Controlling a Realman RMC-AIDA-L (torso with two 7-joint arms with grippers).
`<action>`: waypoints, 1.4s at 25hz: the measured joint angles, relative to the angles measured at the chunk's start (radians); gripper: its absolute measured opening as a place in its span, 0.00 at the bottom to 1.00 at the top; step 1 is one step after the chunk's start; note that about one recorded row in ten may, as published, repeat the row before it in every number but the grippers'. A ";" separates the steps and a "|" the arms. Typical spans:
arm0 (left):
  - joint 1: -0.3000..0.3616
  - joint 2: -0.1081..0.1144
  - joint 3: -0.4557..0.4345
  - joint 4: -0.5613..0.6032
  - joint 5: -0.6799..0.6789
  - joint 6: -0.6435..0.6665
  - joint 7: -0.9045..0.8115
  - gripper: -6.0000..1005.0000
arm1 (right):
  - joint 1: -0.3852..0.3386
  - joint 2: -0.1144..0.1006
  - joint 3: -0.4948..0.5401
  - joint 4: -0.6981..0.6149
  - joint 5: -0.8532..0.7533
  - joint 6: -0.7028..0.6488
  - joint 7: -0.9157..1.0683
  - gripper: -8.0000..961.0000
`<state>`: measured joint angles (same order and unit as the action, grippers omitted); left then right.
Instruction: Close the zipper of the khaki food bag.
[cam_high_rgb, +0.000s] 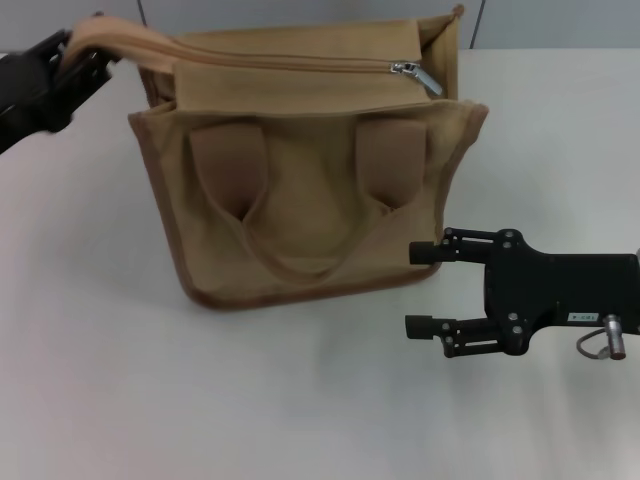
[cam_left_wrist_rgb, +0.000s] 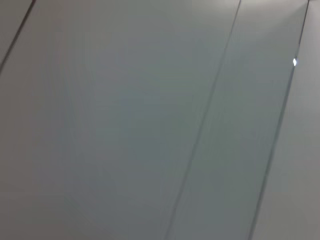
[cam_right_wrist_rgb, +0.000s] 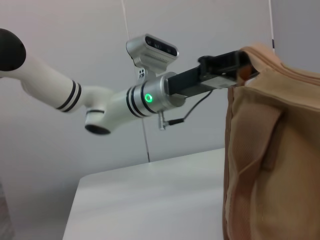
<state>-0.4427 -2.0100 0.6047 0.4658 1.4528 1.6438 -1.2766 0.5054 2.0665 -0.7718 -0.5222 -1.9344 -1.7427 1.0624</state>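
The khaki food bag (cam_high_rgb: 300, 220) stands upright on the white table, a loop handle hanging down the front. The zipper (cam_high_rgb: 290, 64) runs along the top panel, with its silver pull tab (cam_high_rgb: 414, 74) near the right end. My left gripper (cam_high_rgb: 85, 60) is at the bag's top left end and is shut on the tan fabric there. The right wrist view shows it (cam_right_wrist_rgb: 240, 66) clamped on the bag's (cam_right_wrist_rgb: 270, 160) upper corner. My right gripper (cam_high_rgb: 420, 290) is open and empty, low beside the bag's front right bottom corner, fingers pointing left.
The white table (cam_high_rgb: 300, 400) stretches in front of and around the bag. A grey panelled wall (cam_left_wrist_rgb: 150, 120) stands behind it and fills the left wrist view. The table's far edge (cam_right_wrist_rgb: 150, 162) shows in the right wrist view.
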 joint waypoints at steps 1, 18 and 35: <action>0.014 0.017 0.022 0.018 0.001 0.011 -0.028 0.18 | 0.004 0.000 -0.003 0.002 0.000 0.001 0.000 0.83; 0.112 0.091 0.092 0.119 0.237 0.314 0.028 0.79 | 0.044 0.009 -0.065 0.028 0.000 0.041 0.004 0.83; 0.099 -0.017 0.184 0.105 0.406 0.244 0.250 0.83 | 0.044 0.010 -0.078 0.078 0.002 0.041 -0.026 0.83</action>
<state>-0.3436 -2.0273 0.7884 0.5708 1.8590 1.8881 -1.0265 0.5489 2.0770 -0.8497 -0.4443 -1.9319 -1.7017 1.0359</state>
